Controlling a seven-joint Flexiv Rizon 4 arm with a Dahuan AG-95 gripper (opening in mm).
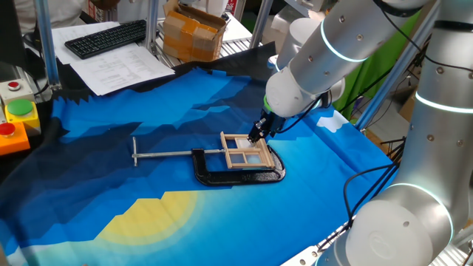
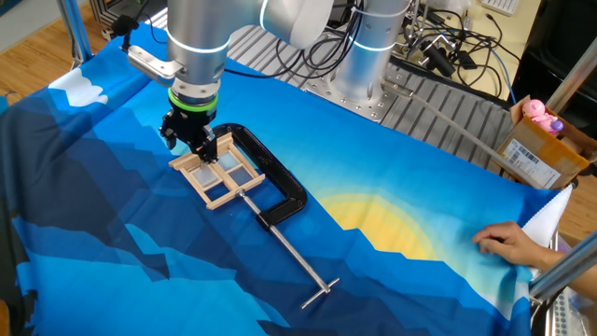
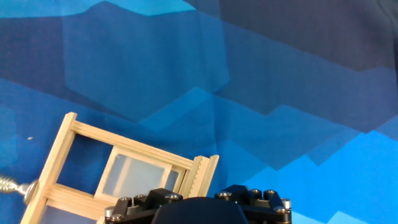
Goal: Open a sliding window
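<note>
On the blue-draped surface (image 1: 111, 162), the clamp's long screw bar (image 1: 174, 154) is seen at left, and the sliding window (image 1: 245, 151) is held flat inside the black C-clamp (image 1: 236, 176). At its right edge the gripper (image 1: 259, 133) is lowered (pointing down), jaws spread wide, nothing gripped.
</note>
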